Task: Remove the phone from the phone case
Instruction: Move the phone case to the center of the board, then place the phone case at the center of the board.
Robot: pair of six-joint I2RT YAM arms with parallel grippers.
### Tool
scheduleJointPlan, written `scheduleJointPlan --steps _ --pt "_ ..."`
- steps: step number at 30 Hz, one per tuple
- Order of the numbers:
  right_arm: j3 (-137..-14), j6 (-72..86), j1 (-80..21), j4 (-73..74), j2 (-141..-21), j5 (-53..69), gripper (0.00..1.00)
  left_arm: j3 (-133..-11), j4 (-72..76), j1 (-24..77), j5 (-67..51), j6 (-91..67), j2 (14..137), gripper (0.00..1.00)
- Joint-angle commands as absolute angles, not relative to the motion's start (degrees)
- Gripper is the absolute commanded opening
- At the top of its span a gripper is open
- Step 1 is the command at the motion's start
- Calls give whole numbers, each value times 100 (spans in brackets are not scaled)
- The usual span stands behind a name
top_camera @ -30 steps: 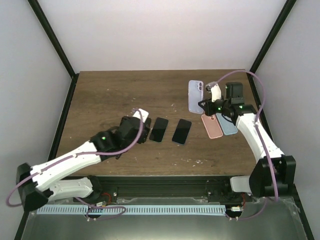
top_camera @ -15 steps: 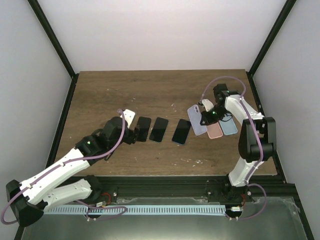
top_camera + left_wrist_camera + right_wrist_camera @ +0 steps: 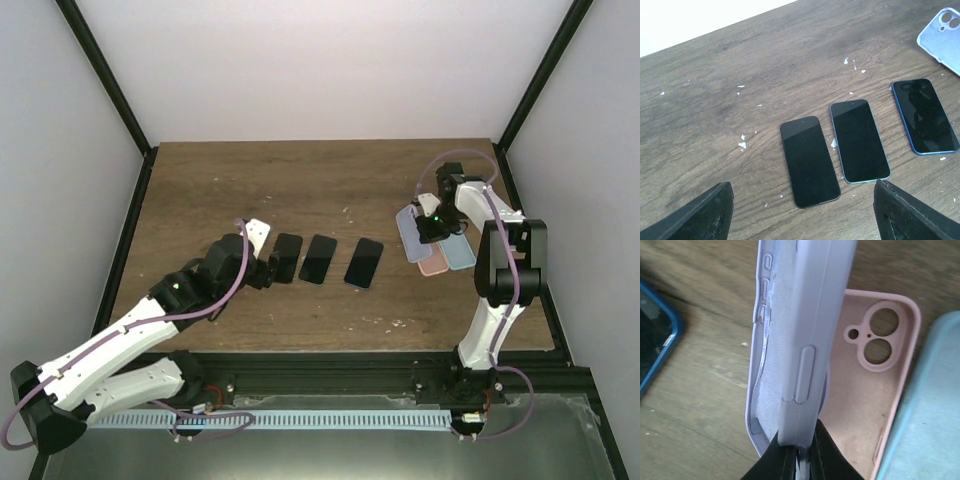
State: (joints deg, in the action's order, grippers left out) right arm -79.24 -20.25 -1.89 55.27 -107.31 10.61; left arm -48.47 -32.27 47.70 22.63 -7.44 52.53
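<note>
Three bare phones lie in a row mid-table: a black one (image 3: pixel 287 257) (image 3: pixel 809 161), a teal-edged one (image 3: pixel 318 259) (image 3: pixel 859 140) and a blue-edged one (image 3: pixel 364 263) (image 3: pixel 925 115). My left gripper (image 3: pixel 268 266) (image 3: pixel 805 220) stands open just left of the black phone, nothing between its fingers. An empty lavender phone case (image 3: pixel 411 231) (image 3: pixel 805 340) is tilted on its edge, with my right gripper (image 3: pixel 428 228) (image 3: pixel 799 455) shut on its right long side. It hangs low, partly over an empty pink case (image 3: pixel 432 263) (image 3: pixel 875 390).
An empty light blue case (image 3: pixel 460 254) (image 3: pixel 932 410) lies right of the pink one, near the table's right edge. The blue-edged phone (image 3: pixel 655 335) lies close to the left of the lavender case. Small white flecks dot the wood.
My right gripper has carried the lavender case down and to the right, to the pink case. My left gripper drew back left off the black phone, then stayed still.
</note>
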Motion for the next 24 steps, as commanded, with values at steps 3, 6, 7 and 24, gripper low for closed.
scheduleJointPlan --steps 3,6,7,24 --pt "-8288 -2223 379 5049 -10756 233 1 -4858 -3243 4750 2205 -715 5189 77" --pt "-8303 -2241 498 5051 -10767 199 1 -4860 -3243 4748 2214 -719 5186 77" --pt "-8324 -2243 536 5038 -10754 186 1 -4861 -3243 4746 2218 -719 5186 77" --pt "-7727 -3197 614 6232 -10720 3015 1 -4852 -3234 4747 2162 -716 5229 77"
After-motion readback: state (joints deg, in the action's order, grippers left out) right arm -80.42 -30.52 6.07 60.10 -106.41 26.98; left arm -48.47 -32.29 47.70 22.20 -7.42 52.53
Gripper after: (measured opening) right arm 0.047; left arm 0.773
